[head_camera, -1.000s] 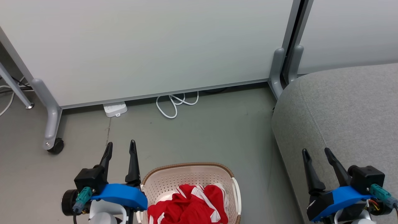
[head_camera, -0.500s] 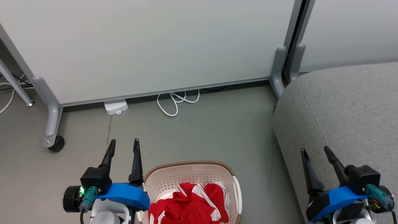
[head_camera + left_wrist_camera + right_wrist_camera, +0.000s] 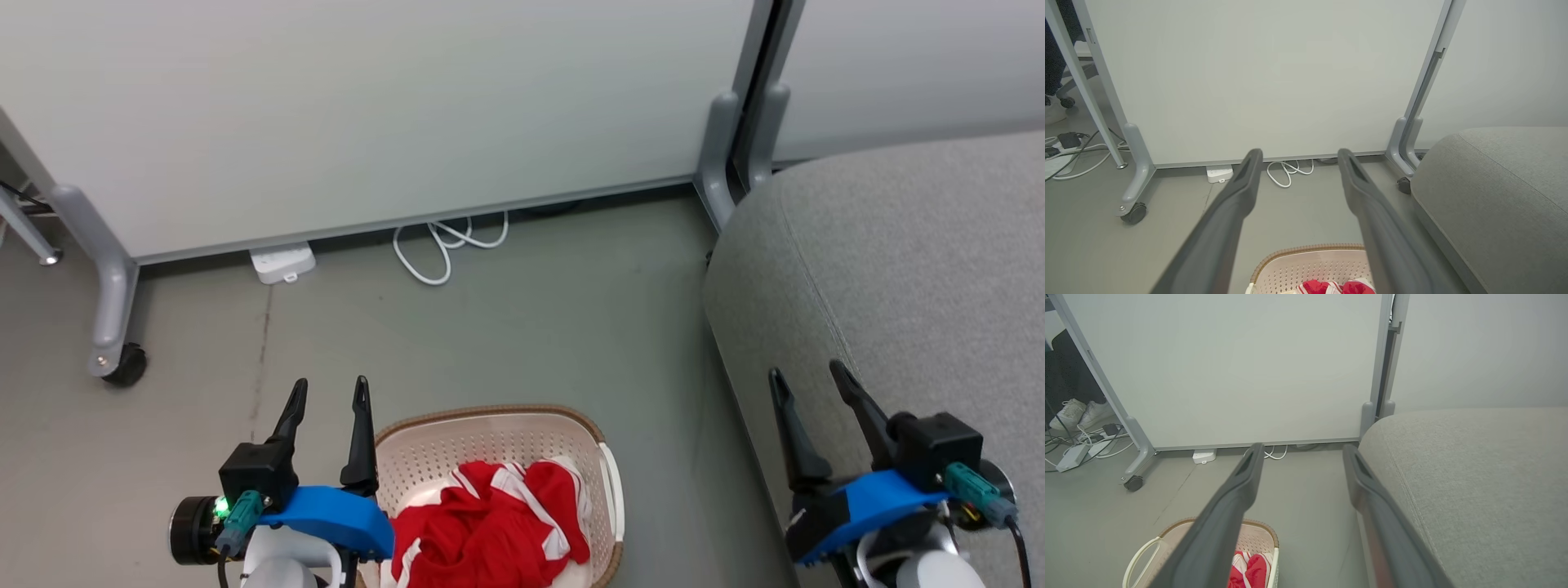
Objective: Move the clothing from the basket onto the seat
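The cream perforated basket (image 3: pixel 490 433) with its brown rim stands on the floor at the bottom centre of the head view, holding a heap of red clothing (image 3: pixel 490 523) with white stripes. The basket (image 3: pixel 1310 265) and the clothing (image 3: pixel 1339 287) show low in the left wrist view, and the basket (image 3: pixel 1147 547) and clothing (image 3: pixel 1247 571) in the right wrist view. The grey seat (image 3: pixel 906 269) fills the right side. My left gripper (image 3: pixel 328 390) is open just left of the basket. My right gripper (image 3: pixel 808 374) is open over the seat's front edge. Both hold nothing.
A white partition panel (image 3: pixel 367 106) on grey wheeled legs (image 3: pixel 110 327) closes off the back. A white cable loop (image 3: pixel 441 245) and a power strip (image 3: pixel 282 263) lie at its foot. Someone's shoes (image 3: pixel 1079 412) and cables (image 3: pixel 1081 445) show behind the panel's left side.
The head view has shifted, with the floor things sliding left and up. The left gripper has edged right toward the basket; the right gripper has barely moved. Both stay open.
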`<state>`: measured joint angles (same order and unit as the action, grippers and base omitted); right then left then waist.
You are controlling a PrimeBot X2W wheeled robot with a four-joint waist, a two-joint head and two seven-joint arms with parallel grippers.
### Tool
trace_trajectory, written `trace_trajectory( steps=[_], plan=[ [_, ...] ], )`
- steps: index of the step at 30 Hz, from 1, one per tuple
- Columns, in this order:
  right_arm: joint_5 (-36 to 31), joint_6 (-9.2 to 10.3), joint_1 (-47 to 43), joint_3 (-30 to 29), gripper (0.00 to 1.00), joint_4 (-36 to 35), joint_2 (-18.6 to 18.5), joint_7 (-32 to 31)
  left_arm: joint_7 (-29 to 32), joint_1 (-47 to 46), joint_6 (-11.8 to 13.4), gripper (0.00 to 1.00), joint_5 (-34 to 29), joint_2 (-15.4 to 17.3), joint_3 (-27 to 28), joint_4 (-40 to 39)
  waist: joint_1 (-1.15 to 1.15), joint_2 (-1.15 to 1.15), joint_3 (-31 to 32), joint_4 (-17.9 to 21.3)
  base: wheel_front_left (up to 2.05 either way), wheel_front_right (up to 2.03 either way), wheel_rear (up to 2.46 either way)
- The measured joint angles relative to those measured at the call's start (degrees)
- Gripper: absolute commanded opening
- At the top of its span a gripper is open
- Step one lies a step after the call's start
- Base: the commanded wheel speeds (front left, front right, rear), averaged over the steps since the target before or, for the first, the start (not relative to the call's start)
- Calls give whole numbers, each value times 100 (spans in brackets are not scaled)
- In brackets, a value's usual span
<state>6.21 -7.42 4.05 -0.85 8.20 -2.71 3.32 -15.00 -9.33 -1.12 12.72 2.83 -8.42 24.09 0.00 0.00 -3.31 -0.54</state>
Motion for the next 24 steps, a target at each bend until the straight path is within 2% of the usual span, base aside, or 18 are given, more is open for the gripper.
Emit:
trace_trajectory(
  steps=[6, 12, 24],
  plan=[
    [10, -5, 531, 319, 100, -210, -3, -20, 1, -360, -153, 100, -4, 77, -67, 610, 0, 0, -482, 280, 0, 0, 0],
    [-2, -5, 1186, 688, 100, -364, -10, 41, 149, -976, -285, 100, -13, 260, -141, 1247, 1, 0, -1223, 658, 0, 0, 0],
    [499, -5, 2430, 1446, 100, -350, -22, 626, 1162, -2209, -499, 100, -65, 965, -308, 2314, 2, 0, -3073, 1588, 0, 0, 0]
  ],
)
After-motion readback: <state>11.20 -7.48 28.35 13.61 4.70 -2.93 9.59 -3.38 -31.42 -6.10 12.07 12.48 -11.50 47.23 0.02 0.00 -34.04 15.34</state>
